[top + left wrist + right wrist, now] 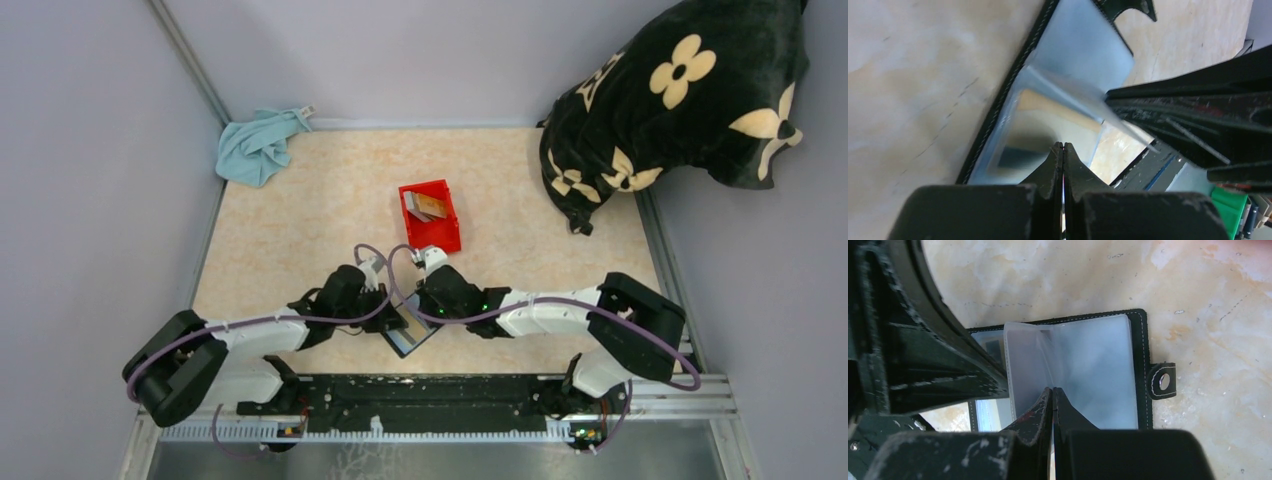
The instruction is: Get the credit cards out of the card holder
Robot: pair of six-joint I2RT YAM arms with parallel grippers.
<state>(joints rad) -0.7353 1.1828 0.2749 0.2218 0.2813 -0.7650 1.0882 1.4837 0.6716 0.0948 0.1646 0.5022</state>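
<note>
The card holder (408, 326) lies open on the table between my two grippers, black outside, with clear sleeves on a blue inside. My left gripper (1063, 146) is shut, its tips over a sleeve holding a tan card (1048, 102). My right gripper (1053, 389) is shut and seems to pinch a clear sleeve (1083, 360), which lifts off the card holder (1143, 365); the lifted sleeve (1068, 92) also shows in the left wrist view. Tan and grey credit cards (425, 205) lie in the red bin (447, 232).
A light blue cloth (258, 145) lies at the back left corner. A black pillow with cream flowers (680, 95) fills the back right. The card holder's snap tab (1162, 381) sticks out on its right side. The two grippers are very close together.
</note>
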